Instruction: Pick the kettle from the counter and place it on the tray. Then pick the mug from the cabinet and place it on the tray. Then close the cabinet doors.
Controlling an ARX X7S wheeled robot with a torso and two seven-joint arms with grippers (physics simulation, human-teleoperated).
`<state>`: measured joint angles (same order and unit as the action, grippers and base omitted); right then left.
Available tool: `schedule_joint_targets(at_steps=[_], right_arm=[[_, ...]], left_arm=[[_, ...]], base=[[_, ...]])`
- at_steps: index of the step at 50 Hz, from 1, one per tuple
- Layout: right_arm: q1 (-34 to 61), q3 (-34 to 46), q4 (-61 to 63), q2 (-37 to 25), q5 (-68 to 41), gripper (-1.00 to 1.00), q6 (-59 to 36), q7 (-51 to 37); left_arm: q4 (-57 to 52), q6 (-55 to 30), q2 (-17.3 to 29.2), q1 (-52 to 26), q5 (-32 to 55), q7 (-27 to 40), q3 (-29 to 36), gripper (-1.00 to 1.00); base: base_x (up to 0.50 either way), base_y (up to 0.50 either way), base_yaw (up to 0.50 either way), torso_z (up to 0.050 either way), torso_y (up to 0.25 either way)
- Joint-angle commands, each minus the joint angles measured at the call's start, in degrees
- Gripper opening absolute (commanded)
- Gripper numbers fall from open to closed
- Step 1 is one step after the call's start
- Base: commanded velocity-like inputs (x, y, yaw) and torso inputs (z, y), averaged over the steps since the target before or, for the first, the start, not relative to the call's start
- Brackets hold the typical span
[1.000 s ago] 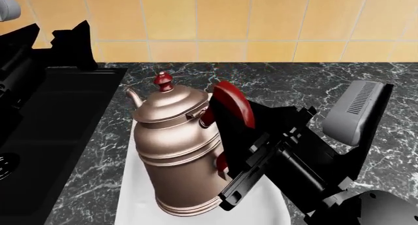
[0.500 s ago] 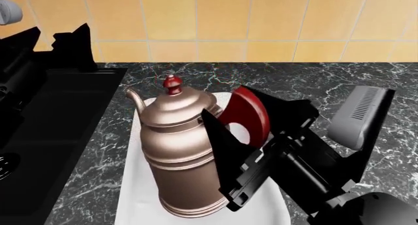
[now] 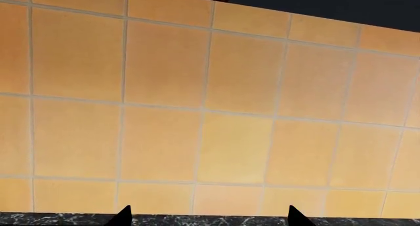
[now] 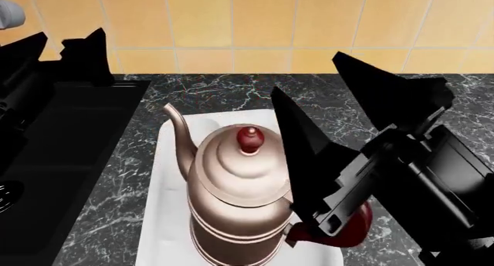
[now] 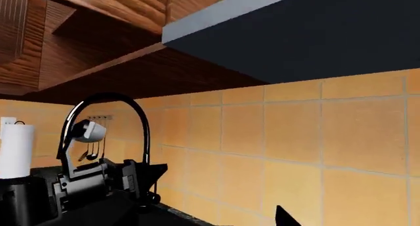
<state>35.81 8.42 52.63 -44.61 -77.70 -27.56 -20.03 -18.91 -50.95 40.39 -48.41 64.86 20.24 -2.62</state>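
Note:
The bronze kettle (image 4: 235, 191) stands on the white tray (image 4: 163, 220) on the black marble counter (image 4: 224, 89). It seems to lean toward the front, with its spout (image 4: 179, 130) pointing back left and its red handle (image 4: 349, 230) at the front right. My right gripper (image 4: 302, 73) is open and empty, its fingers raised above and right of the kettle, one fingertip (image 5: 282, 217) facing the tiled wall. My left gripper (image 4: 71, 33) is open and empty over the sink, also facing the wall (image 3: 208, 217). The mug is out of view.
A black sink basin (image 4: 69, 144) lies left of the tray. A curved black faucet (image 5: 105, 100), a paper towel roll (image 5: 13, 147) and the wooden cabinet underside (image 5: 98, 19) show in the right wrist view. The tiled wall (image 4: 255, 23) backs the counter.
My right gripper has let go of the kettle's handle and swung up and away. The kettle has turned and shifted toward the front right, its handle now low at the front right.

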Motion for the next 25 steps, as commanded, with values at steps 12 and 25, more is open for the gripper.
schedule_joint_targets(at_steps=[12, 25], right_arm=[[17.0, -1.8, 0.8, -9.7, -16.4, 1.00, -3.2, -21.1], [24.6, -0.2, 2.0, -15.4, -14.9, 1.00, -9.1, -37.7]], left_arm=[[-3.9, -1.7, 1.3, -1.5, 4.5, 2.7, -2.2, 1.00], [-11.6, -2.2, 3.2, -3.0, 11.3, 9.0, -7.7, 1.00]], base=[[0.00, 0.00, 0.00, 0.000, 0.000], [0.00, 0.00, 0.00, 0.000, 0.000]])
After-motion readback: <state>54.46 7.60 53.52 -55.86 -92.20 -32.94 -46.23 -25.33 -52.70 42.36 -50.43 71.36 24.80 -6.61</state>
